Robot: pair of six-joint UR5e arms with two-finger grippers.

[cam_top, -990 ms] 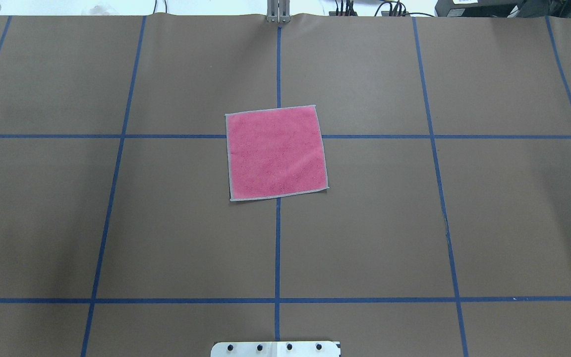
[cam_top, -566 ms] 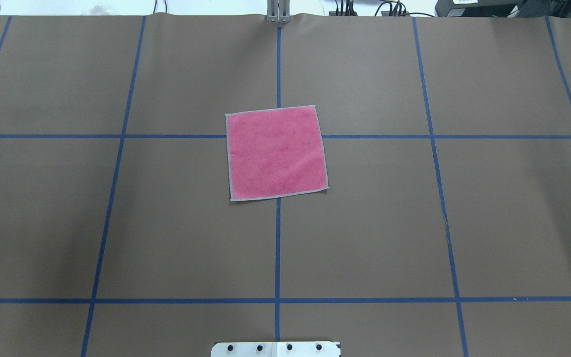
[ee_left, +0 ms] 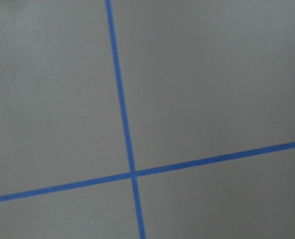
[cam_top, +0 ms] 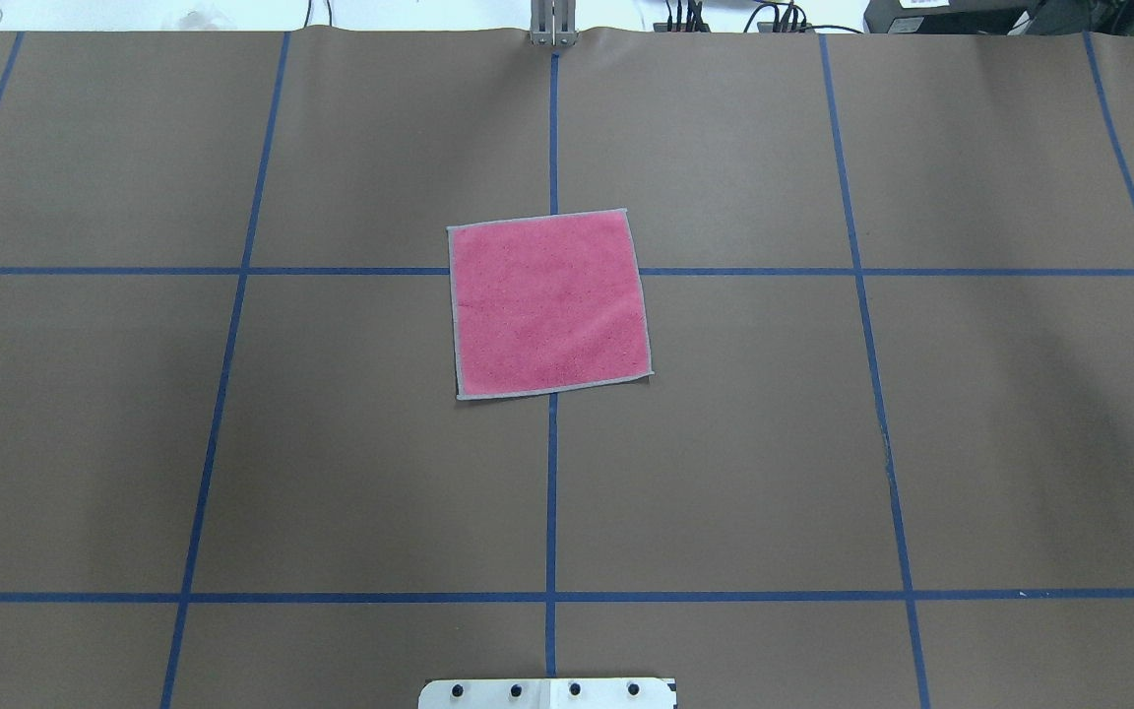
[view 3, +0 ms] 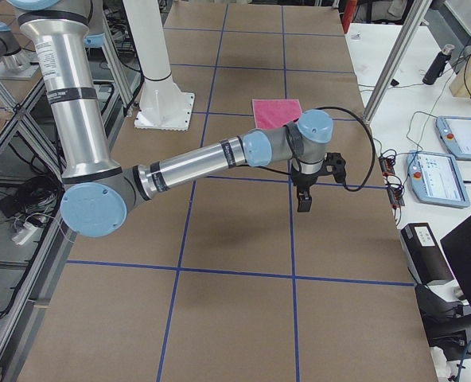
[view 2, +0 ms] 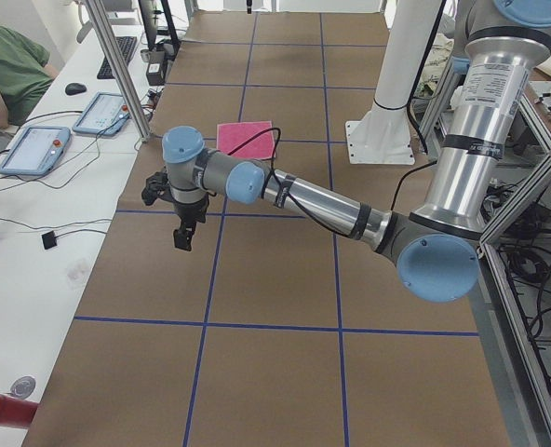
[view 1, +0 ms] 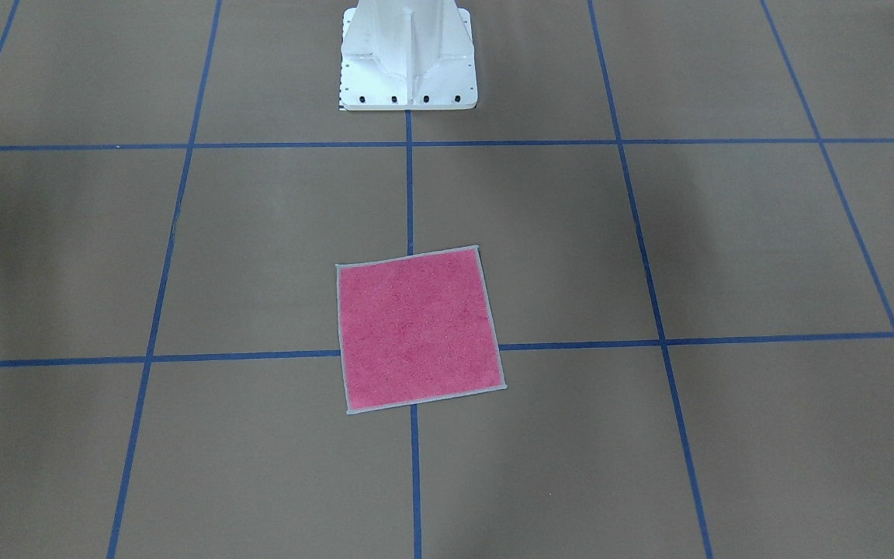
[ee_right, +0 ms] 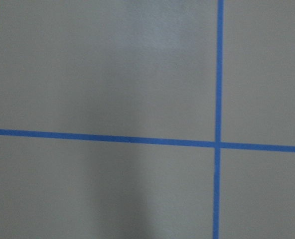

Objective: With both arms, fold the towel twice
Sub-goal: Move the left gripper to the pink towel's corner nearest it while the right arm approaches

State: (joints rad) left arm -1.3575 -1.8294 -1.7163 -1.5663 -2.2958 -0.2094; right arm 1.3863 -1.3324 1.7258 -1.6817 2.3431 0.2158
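Hand, left (view 2: 181,238): hangs fingers-down over bare worktop (cam_top: 724,443), well apart from the towel. It is open.

Hand, right (view 3: 303,204): same posture, out on the opposite side. Its grip is likewise open.

Towel (cam_top: 549,303): flat, unfolded, pink face up, lying over the centre crossing of the blue tape lines (cam_top: 552,492). Neither hand touches it.

Step in hand: the approach, by my reading; no fold is made yet.

Next move: you would likely bring each hand to a corner of one edge, pinch the light edging, and carry that edge across together.

Hidden: the towel's underside. Both wrist cameras show only tape and brown covering. The overhead and front views catch only black slivers at the frame edge.
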